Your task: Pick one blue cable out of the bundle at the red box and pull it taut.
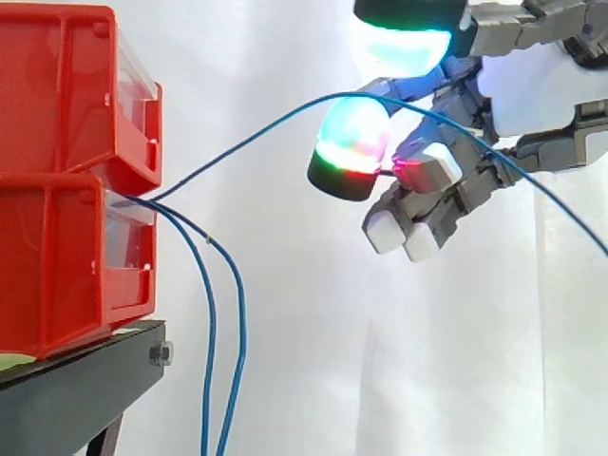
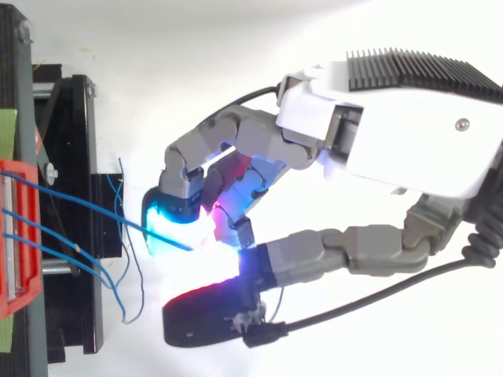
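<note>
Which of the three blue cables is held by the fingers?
The cable rising from the red bins to the hand's fingers; the other two hang down slack.

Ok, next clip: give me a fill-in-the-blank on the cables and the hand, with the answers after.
1. The hand grips one cable whose colour is ____.
2. Below it, ____ other cables hang down past the stand.
3. All of them come out between stacked bins coloured ____.
4. In the side view the hand reaches in from the ____ edge.
Missing words: blue; two; red; right.
</note>
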Tool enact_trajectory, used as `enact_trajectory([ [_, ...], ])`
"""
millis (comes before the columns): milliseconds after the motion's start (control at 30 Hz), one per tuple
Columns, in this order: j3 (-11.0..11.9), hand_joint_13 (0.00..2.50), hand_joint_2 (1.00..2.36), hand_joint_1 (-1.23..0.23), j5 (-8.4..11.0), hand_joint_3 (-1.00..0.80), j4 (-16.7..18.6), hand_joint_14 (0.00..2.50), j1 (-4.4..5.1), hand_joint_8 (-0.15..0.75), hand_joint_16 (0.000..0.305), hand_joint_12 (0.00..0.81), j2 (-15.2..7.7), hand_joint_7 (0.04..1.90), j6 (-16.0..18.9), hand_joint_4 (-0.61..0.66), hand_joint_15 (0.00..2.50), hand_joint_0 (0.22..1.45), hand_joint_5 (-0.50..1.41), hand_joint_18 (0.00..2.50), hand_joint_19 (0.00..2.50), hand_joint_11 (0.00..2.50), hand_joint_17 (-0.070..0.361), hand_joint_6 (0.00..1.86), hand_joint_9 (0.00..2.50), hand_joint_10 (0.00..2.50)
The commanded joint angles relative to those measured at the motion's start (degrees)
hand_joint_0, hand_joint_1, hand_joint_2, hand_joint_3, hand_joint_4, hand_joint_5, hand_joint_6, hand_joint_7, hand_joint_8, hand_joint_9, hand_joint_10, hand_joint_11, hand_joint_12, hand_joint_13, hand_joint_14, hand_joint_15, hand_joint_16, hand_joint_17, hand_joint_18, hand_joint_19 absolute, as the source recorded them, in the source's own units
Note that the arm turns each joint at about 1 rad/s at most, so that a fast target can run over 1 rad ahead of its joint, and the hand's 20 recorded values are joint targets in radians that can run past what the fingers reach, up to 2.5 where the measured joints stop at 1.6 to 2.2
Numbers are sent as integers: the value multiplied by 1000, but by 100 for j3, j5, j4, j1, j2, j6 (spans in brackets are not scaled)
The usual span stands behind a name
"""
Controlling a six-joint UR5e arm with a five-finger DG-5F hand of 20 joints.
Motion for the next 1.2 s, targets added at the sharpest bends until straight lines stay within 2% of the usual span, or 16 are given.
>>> enact_trajectory([
  [0,-6,748,1008,-456,0,-376,-15,16,-7,387,51,410,2,894,0,102,439,561,-112,668,478,976,115,844,1128,12],
  [100,3,759,1012,-459,0,-299,-15,14,-7,399,53,421,2,932,0,101,434,585,-101,680,469,961,120,827,1141,12],
  [267,3,792,1009,-569,0,-152,-15,12,11,441,61,465,-6,903,0,131,411,583,-103,753,406,994,137,834,1152,7],
  [367,3,798,1007,-620,0,-105,-6,12,19,451,63,478,-6,953,0,141,407,579,-108,770,396,1006,142,848,1142,7],
  [633,3,790,1007,-674,132,-53,12,12,72,447,63,473,-6,912,9,144,412,586,-111,773,388,1019,141,891,1137,5],
  [833,3,789,1007,-715,132,-44,21,12,99,445,62,473,2,933,185,171,406,589,-110,772,381,1029,141,892,1132,6],
  [933,-6,783,1009,-780,132,-42,12,12,99,443,61,466,-6,967,273,195,412,595,-115,762,392,1035,137,897,1126,6],
  [1167,-6,774,1011,-798,114,-56,12,14,107,428,59,452,-6,969,457,196,411,602,-119,750,394,1033,133,899,1110,8],
])
